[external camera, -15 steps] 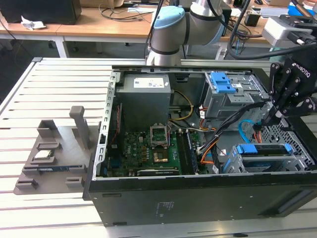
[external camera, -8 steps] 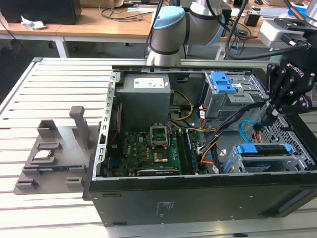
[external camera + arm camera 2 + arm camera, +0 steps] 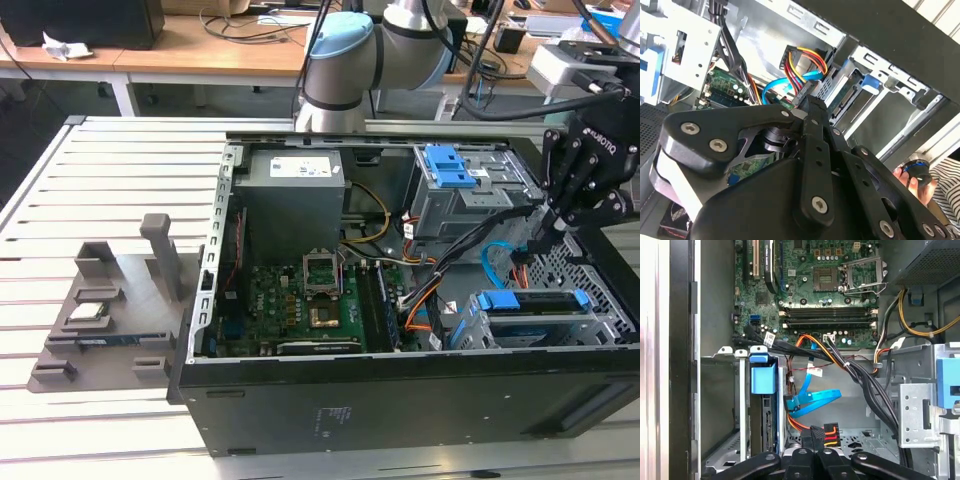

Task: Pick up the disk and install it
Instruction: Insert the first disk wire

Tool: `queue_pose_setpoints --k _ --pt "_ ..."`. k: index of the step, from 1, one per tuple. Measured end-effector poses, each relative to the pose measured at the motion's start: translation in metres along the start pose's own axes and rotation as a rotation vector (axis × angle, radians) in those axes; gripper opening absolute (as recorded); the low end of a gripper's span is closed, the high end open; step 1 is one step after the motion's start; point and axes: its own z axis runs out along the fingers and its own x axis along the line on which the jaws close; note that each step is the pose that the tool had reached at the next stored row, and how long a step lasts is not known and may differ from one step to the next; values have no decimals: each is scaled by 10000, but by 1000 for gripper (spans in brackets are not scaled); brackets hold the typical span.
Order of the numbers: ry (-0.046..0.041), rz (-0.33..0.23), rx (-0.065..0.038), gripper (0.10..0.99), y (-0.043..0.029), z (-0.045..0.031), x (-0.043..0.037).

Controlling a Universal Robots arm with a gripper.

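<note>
The disk (image 3: 530, 300) sits in the lower drive cage at the front right corner of the open computer case, its blue carrier frame facing up. In the first wrist view the disk (image 3: 766, 405) stands on edge in the cage under its blue tab. In the second wrist view the disk (image 3: 844, 100) shows its green underside. My gripper (image 3: 537, 240) hangs inside the case just above that cage. Its fingers (image 3: 827, 455) are closed on a black cable plug (image 3: 823, 432) with red, yellow and orange wires, beside a blue data cable (image 3: 810, 402). The plug (image 3: 805, 97) is off the disk.
An upper drive cage with blue latches (image 3: 447, 165), the power supply (image 3: 295, 195) and the motherboard (image 3: 300, 300) fill the case. Black cable bundles (image 3: 860, 380) cross beside the gripper. A grey fixture (image 3: 100, 310) left of the case holds a chip. A person's hand (image 3: 910, 177) is near the case.
</note>
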Motion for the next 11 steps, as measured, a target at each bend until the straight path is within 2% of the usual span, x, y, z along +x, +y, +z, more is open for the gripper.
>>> queue_pose_setpoints --k 4,11 --pt "60 3 1 106 -25 37 -23" --pt "63 3 1 114 -28 39 -25"
